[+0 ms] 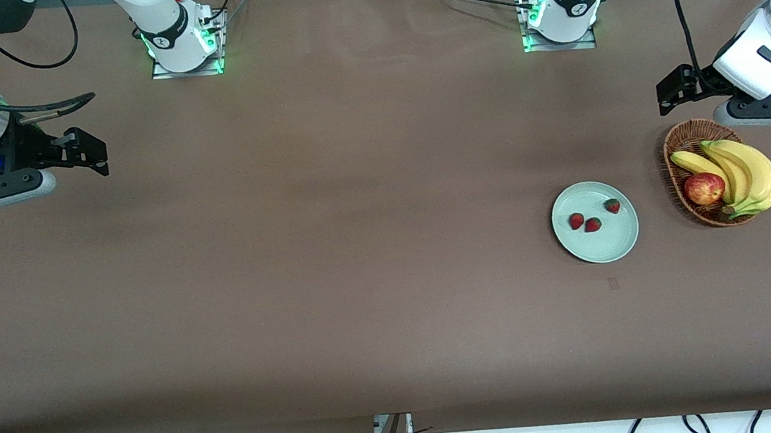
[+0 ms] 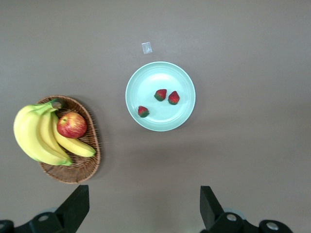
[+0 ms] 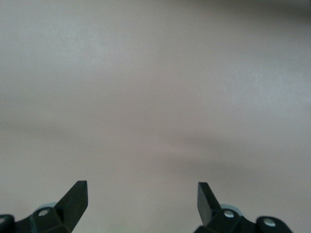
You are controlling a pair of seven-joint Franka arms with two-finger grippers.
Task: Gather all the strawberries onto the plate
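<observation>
Three strawberries (image 1: 576, 221) (image 1: 593, 225) (image 1: 612, 206) lie in the pale mint-green plate (image 1: 600, 245), toward the left arm's end of the table. From the left wrist, the same berries (image 2: 160, 94) (image 2: 173, 97) (image 2: 143, 111) lie in the plate (image 2: 160, 77). My left gripper (image 1: 669, 91) (image 2: 144, 190) is open and empty, raised beside the wicker basket and apart from the plate. My right gripper (image 1: 93, 154) (image 3: 142, 187) is open and empty over bare cloth at the right arm's end of the table.
A brown wicker basket (image 1: 677, 146) (image 2: 73, 172) with bananas (image 1: 749, 171) and a red-yellow apple (image 1: 704, 188) stands beside the plate, closer to the table's end. A small pale scrap (image 1: 613, 283) (image 2: 146, 47) lies nearer the front camera than the plate. Brown cloth covers the table.
</observation>
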